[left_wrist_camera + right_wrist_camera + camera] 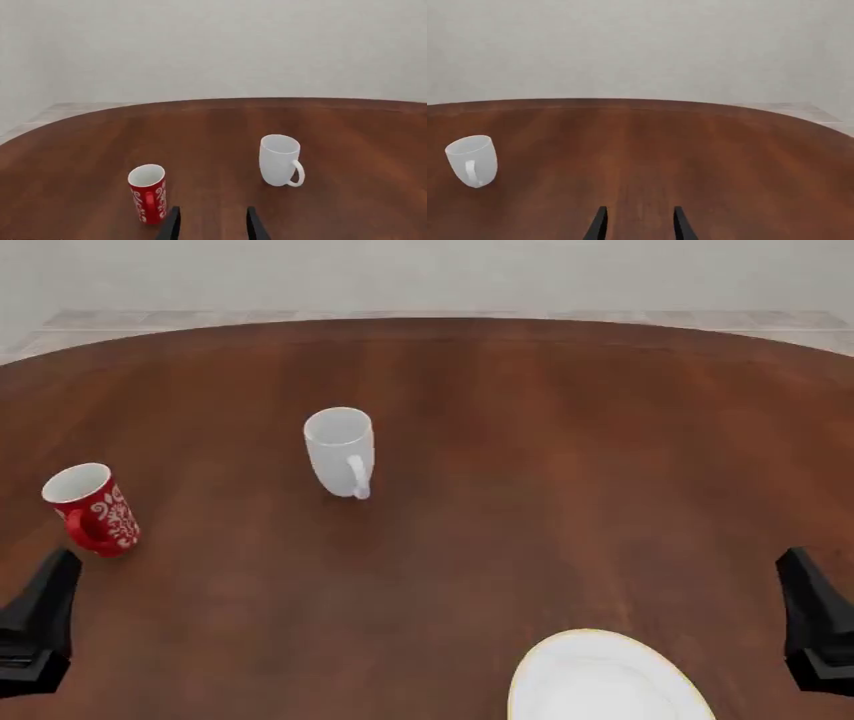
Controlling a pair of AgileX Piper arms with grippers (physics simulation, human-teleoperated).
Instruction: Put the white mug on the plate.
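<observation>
White mug [339, 450] stands upright left of the table's [561, 440] middle, handle facing the near edge. Likely rigid, glossy, slippery, breakable: pinch the rim wall or handle. Plate [607, 680] at near edge, well apart. Red mug [91, 508] near left edge. Left gripper [212, 225] and right gripper [638, 224] jaws spread, empty.

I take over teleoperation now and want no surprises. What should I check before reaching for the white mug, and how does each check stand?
1. White mug upright, handle toward the arms: ok.
2. Plate bare where visible: ok; its near part is cut off.
3. Left claw open, empty: ok.
4. Right claw open, empty: ok.
5. Red mug apart from the white mug: ok, but close to the left arm.
</observation>
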